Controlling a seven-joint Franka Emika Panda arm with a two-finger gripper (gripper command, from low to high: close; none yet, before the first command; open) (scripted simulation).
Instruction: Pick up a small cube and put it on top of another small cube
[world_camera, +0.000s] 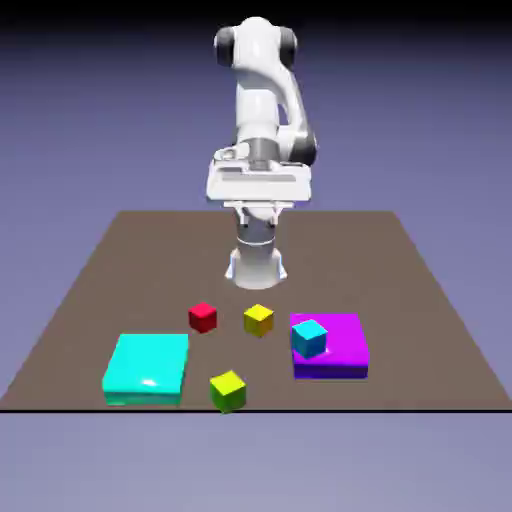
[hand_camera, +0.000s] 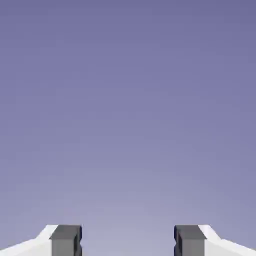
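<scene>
While my gripper (hand_camera: 128, 241) stands wide open and empty, the small lime cube (world_camera: 228, 390) looks light and rigid; I judge 2 opposite flat faces the best hold.

Brown table (world_camera: 420, 300), plain blue-violet backdrop (world_camera: 80, 100).

— What carries it all?
— A brown table (world_camera: 400, 260). The robot's base (world_camera: 256, 265) stands on it at the far middle.
— And lying on it?
— A flat cyan slab (world_camera: 147, 368) near the exterior view's left, a flat purple slab (world_camera: 335, 350) at the right. Between them a red cube (world_camera: 203, 317) and a yellow cube (world_camera: 258, 319), and nearer, by the near edge, the lime cube (world_camera: 228, 390).
</scene>
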